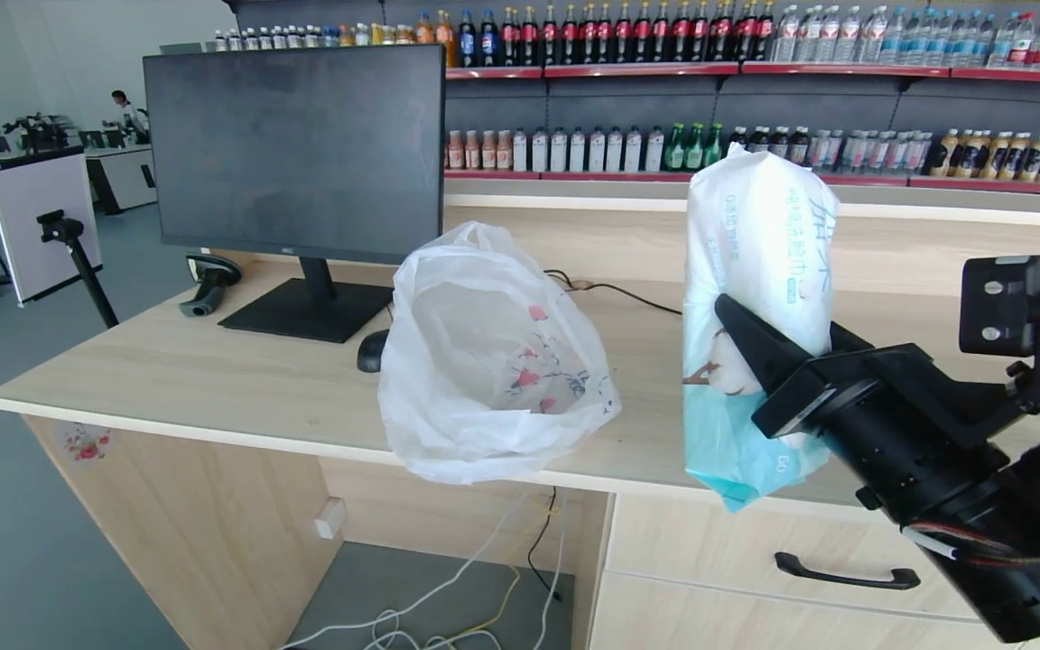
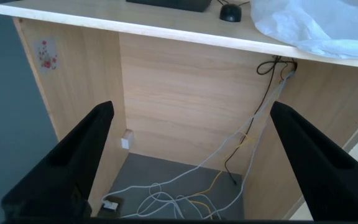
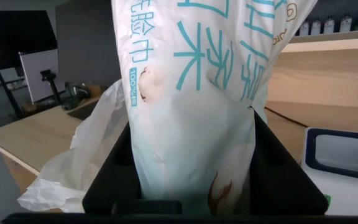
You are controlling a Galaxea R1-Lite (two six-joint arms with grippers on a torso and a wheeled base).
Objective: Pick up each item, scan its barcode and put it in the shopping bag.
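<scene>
Two pincers were mine to account for. My left gripper point(image 2: 191, 112) hung below the counter's point(image 1: 213, 379) front edge with its fingers spread wide and nothing between them, facing the open bay where loose cables point(image 2: 229, 168) lay on the floor. My right gripper point(image 1: 777, 327) was raised at the counter's front edge and was pinching a tall white-and-teal soft pack point(image 1: 755, 235) across its lower half. The pack stood roughly upright, held clear of the surface. The shopping bag point(image 1: 484, 361), thin white plastic with a flower print, sat at the front edge of the counter with its mouth open, just to the left of the pack; the pack was outside it. Behind the bag lay a dark mouse point(image 1: 372, 352), then a dark monitor point(image 1: 294, 153) on its stand. A handheld scanner point(image 1: 208, 284) rested beside the stand's left side. Farthest back, shelves of bottles point(image 1: 755, 36) lined the wall.
</scene>
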